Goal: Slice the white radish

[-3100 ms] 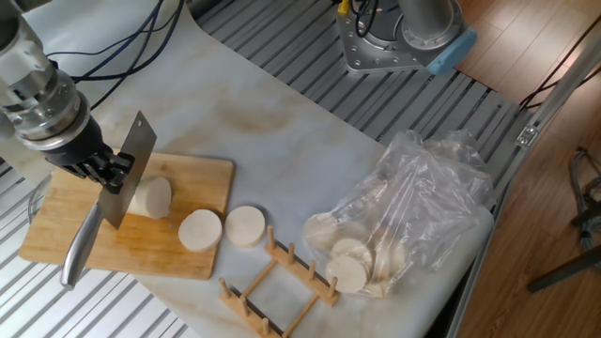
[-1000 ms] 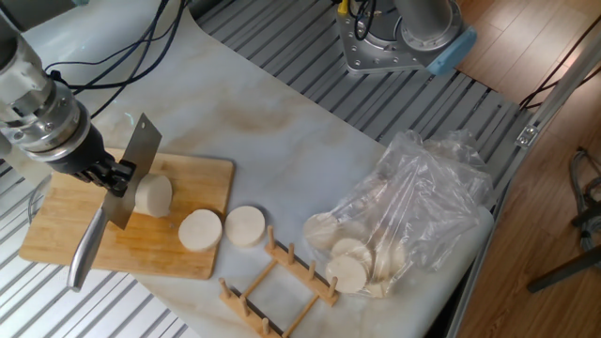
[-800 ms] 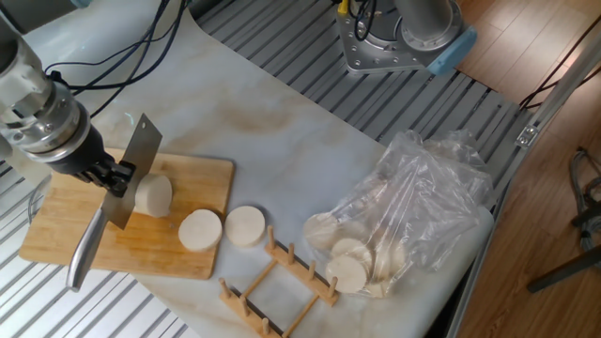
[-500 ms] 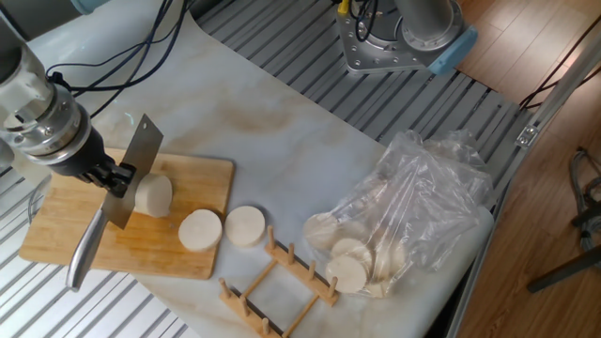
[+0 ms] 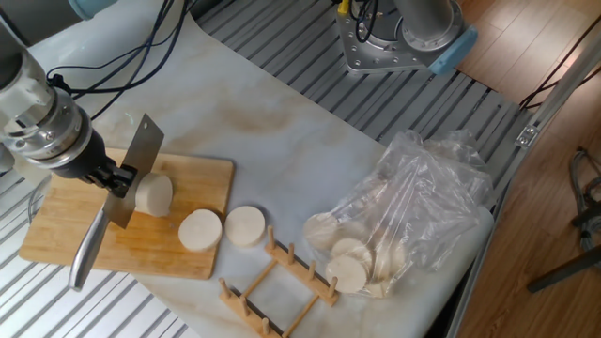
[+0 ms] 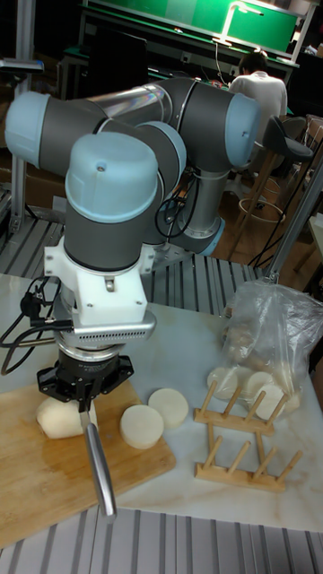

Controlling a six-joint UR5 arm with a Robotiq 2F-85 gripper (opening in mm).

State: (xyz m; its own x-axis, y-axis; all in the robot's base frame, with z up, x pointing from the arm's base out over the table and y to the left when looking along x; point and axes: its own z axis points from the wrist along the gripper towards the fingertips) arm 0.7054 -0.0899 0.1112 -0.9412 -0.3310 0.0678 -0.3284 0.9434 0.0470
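The white radish is a short cream stub lying on the wooden cutting board. It also shows in the tall fixed view. My gripper is shut on a cleaver and holds it upright, with the steel handle pointing toward the board's near edge. The blade stands right at the radish and hides its left end in the fixed view. I cannot tell whether it touches. Two thick round slices lie at the board's right edge.
A clear plastic bag with pale round slices inside lies at the right. In front of the slices a wooden dish rack rests on the white mat. Black cables run behind the board. The arm's base is at the back.
The gripper and cleaver have shifted only slightly. The radish has also shifted slightly; the two slices have not moved.
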